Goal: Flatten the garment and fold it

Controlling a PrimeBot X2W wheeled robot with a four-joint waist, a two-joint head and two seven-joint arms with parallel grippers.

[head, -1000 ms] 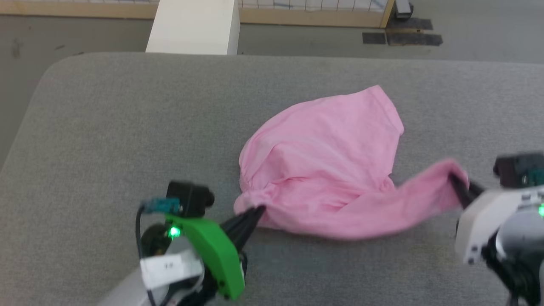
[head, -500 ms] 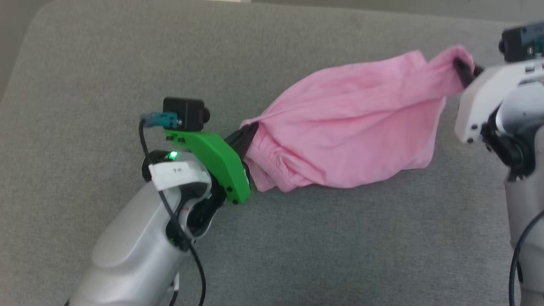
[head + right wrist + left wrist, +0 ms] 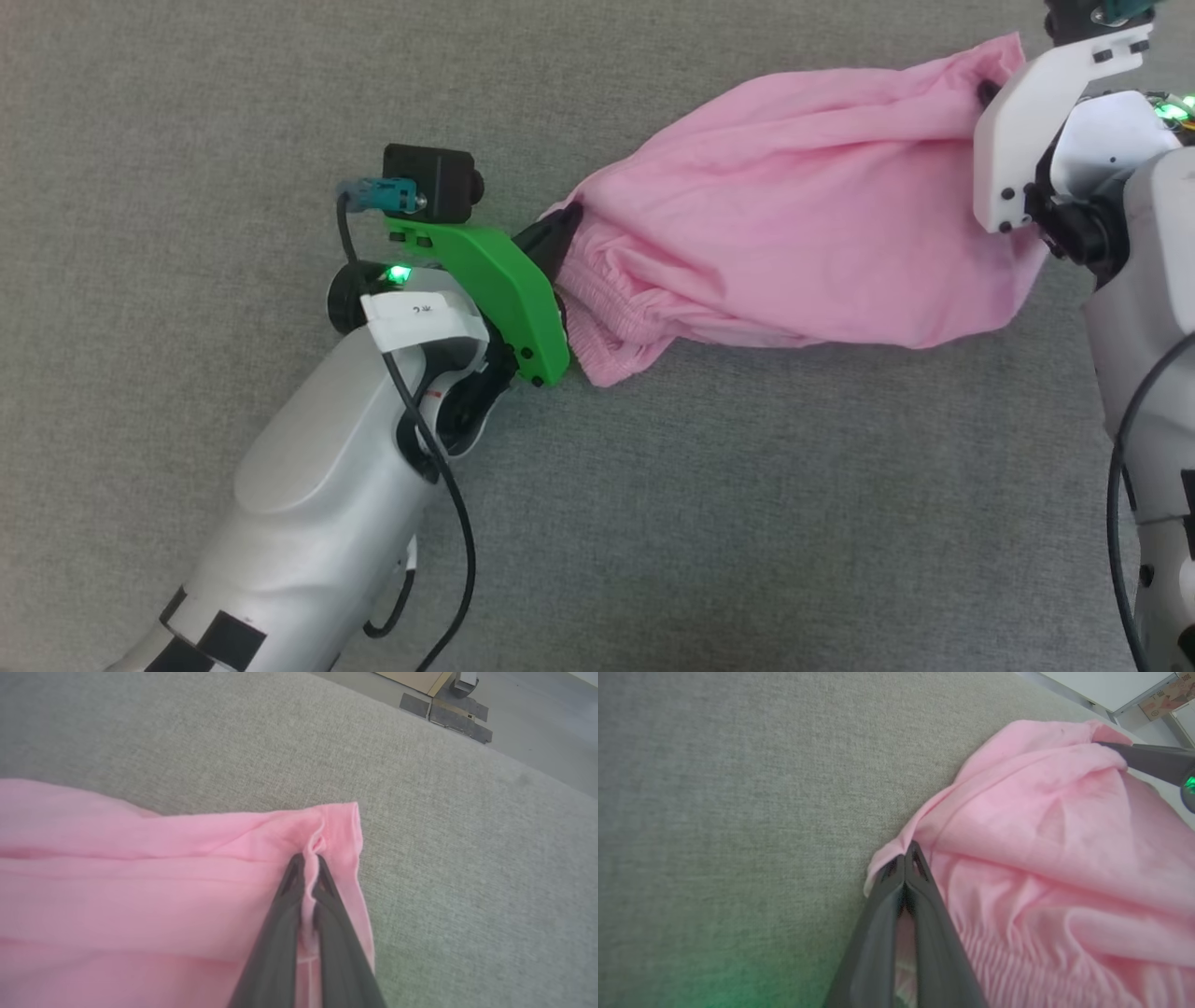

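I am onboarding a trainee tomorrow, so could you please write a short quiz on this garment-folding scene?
1. True or false: the left gripper is open, clear of the garment.
2. The right gripper pinches: A) a hemmed edge, B) a button, C) nothing.
3. Fill in: ___ grippers hold the garment.
Key: 1 false, the left gripper is shut on it; 2 A; 3 two.

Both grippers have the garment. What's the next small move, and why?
Probably open the left gripper and right gripper to release the garment. Each is shut on an edge of the garment, but it has been lowered to the table, so it likely no longer needs holding.
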